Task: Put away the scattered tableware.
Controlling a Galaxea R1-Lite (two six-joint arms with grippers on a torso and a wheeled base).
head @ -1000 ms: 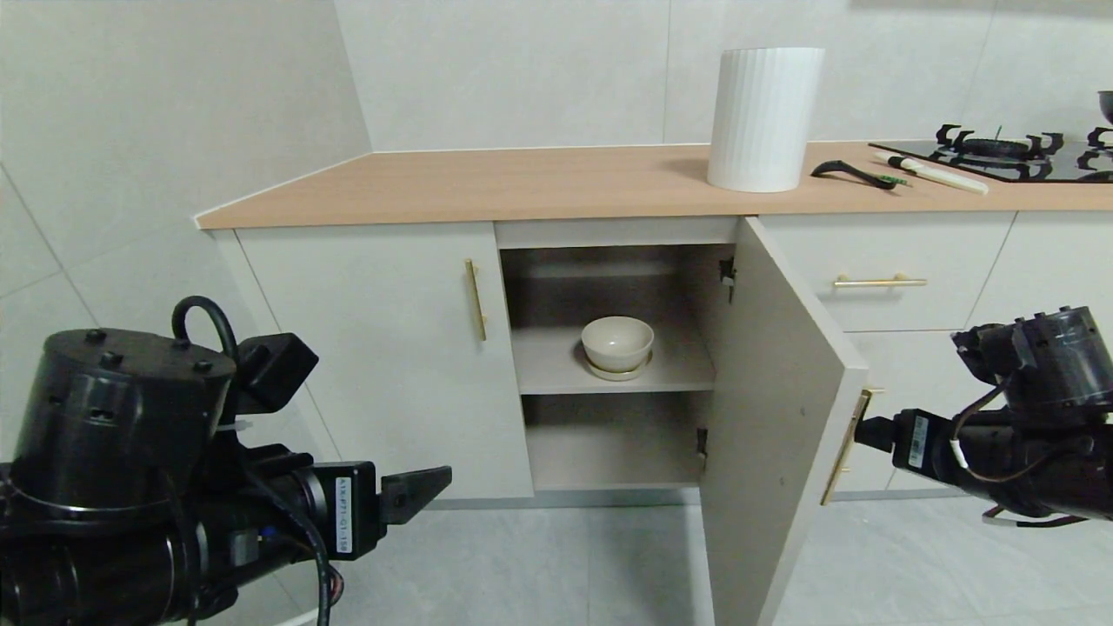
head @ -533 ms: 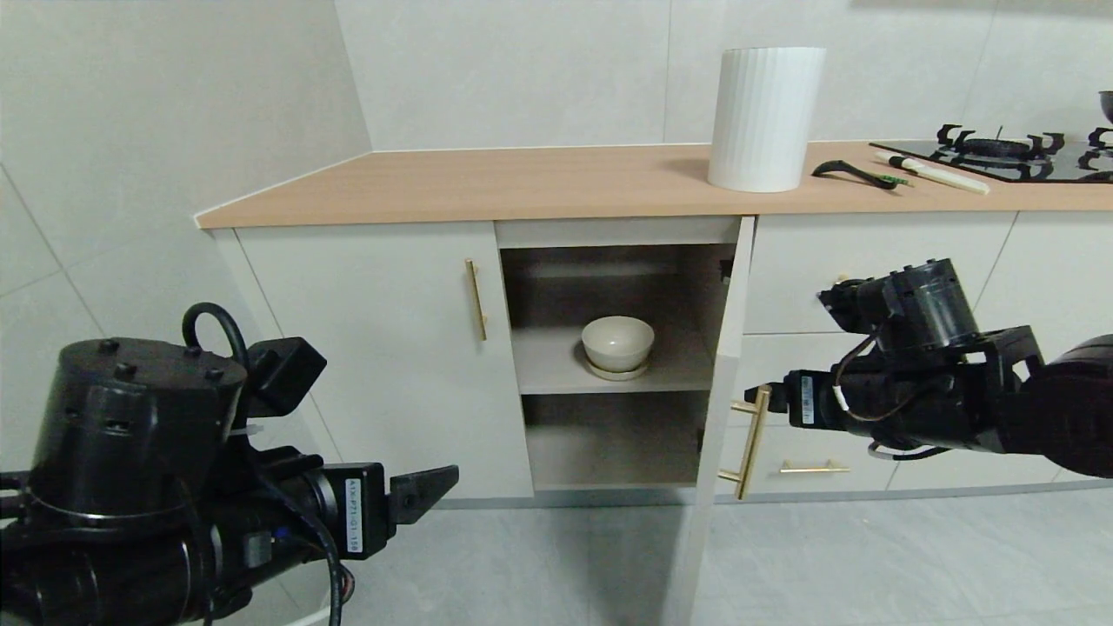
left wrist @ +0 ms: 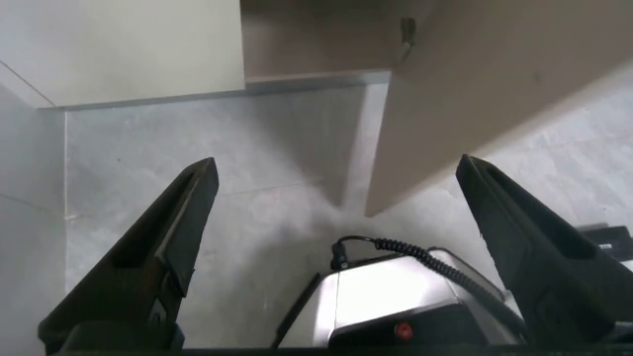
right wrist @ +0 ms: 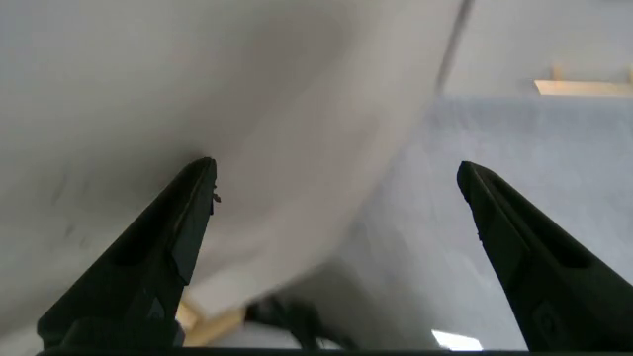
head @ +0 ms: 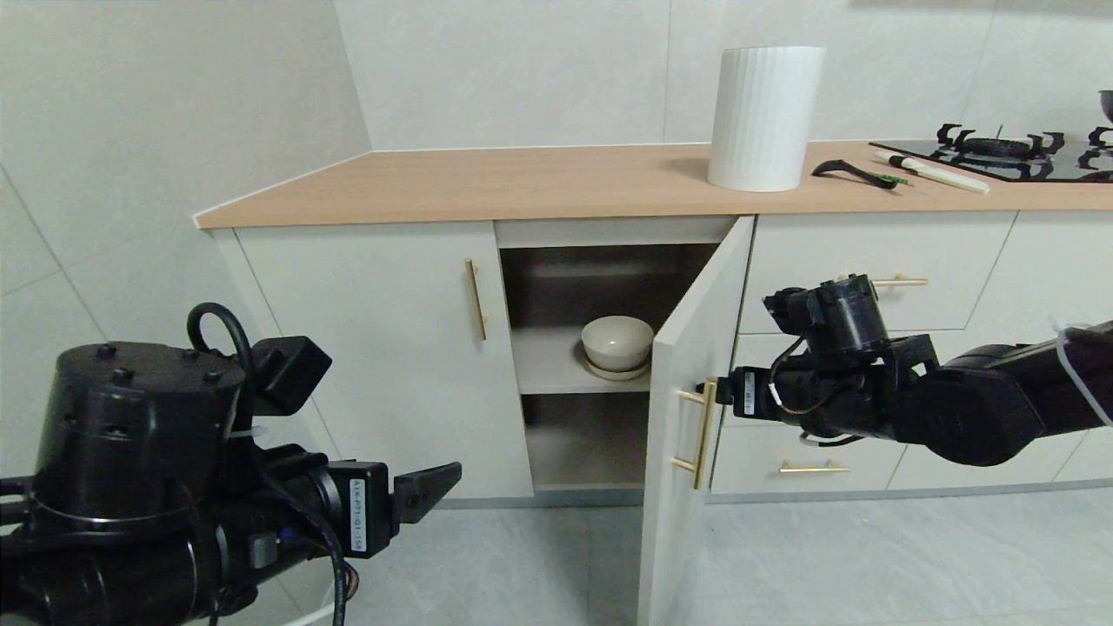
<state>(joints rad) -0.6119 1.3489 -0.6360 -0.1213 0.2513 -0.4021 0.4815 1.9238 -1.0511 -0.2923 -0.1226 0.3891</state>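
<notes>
A beige bowl sits on a small plate on the middle shelf of the open cabinet. The cabinet door stands partly swung in, hiding the right side of the opening. My right gripper is open against the door's outer face, just by its gold handle. In the right wrist view the door face lies close before the open right gripper. My left gripper is open low at the left, over the floor, with nothing in the left gripper.
On the wooden counter stand a white ribbed container, a black utensil and a white-handled knife, beside a gas hob. Drawers lie right of the cabinet, a shut door left of it.
My right arm has moved left with the cabinet door, swinging it from wide open to about half shut. The left arm has barely shifted.
</notes>
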